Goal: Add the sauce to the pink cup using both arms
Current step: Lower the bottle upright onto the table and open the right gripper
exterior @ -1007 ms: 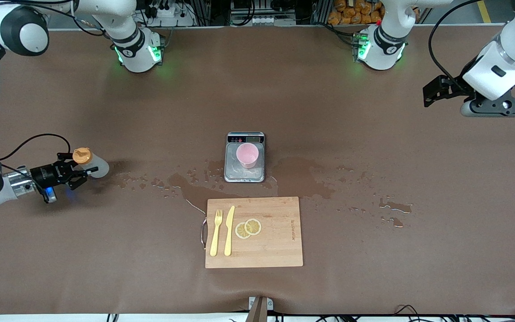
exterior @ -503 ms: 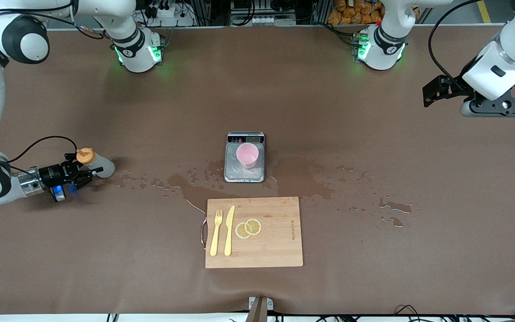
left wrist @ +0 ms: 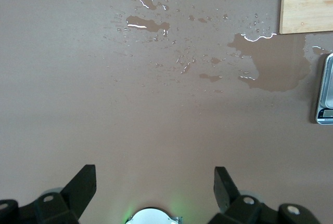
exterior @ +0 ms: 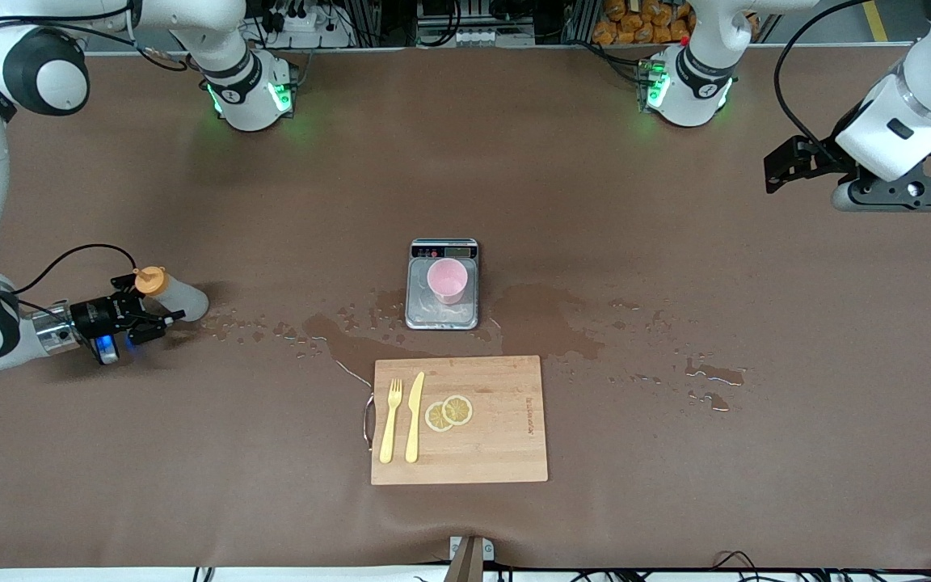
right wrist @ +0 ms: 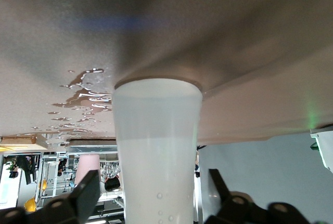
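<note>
The sauce [exterior: 170, 295], a whitish squeeze bottle with an orange cap, stands on its base on the table toward the right arm's end. My right gripper [exterior: 152, 301] is open, one finger on each side of the bottle. In the right wrist view the sauce [right wrist: 157, 151] fills the middle of my right gripper [right wrist: 153, 185], with a gap showing at each finger. The pink cup [exterior: 447, 280] sits on the steel scale [exterior: 442, 314] at mid table. My left gripper [exterior: 777, 168] waits open and empty in the air over the left arm's end; the left wrist view shows it [left wrist: 153, 182] above bare table.
A wooden cutting board [exterior: 490, 453] lies nearer the front camera than the scale, carrying a yellow fork [exterior: 389, 420], a yellow knife [exterior: 414, 416] and lemon slices [exterior: 449, 412]. Spilled liquid [exterior: 352, 343] spreads between bottle and scale, with more puddles [exterior: 712, 376] toward the left arm's end.
My right gripper set the bottle down on the table and opened its fingers off it. The left arm has not moved.
</note>
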`<state>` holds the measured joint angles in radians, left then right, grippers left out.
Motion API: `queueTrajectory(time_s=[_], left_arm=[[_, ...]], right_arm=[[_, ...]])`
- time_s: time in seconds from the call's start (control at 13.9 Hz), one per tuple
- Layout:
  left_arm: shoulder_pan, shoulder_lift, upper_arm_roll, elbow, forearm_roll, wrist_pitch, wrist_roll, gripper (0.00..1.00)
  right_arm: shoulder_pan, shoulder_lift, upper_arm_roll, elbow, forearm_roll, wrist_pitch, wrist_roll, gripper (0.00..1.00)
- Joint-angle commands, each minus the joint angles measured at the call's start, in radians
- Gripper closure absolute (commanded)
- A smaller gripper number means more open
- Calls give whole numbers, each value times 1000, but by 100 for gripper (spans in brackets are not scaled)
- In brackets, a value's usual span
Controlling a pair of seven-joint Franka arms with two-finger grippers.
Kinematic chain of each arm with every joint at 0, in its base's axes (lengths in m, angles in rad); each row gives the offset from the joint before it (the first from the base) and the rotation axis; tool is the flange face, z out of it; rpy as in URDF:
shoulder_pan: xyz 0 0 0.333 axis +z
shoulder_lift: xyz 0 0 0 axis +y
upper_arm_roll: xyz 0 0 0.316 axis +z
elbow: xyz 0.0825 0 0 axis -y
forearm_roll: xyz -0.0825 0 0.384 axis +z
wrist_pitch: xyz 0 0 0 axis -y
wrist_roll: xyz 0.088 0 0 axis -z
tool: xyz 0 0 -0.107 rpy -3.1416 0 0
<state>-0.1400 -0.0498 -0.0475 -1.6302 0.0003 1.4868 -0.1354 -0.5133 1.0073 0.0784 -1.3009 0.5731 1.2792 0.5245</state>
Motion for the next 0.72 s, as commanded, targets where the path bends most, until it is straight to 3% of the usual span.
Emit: queueTrajectory(time_s=[0.0,0.36,0.65], left_arm=[[10,-5,-14,3,29,-16,0,0],[11,-5,-12,3,29,-16,2,0],[11,-5,-12,3,30,-16,2,0]], right_arm=[[-17,1,15,40,14,-14,8,0],[-8,-32,14,115,-21,-49,86,0],[33,-84,20,199,-102,-124,121,0]])
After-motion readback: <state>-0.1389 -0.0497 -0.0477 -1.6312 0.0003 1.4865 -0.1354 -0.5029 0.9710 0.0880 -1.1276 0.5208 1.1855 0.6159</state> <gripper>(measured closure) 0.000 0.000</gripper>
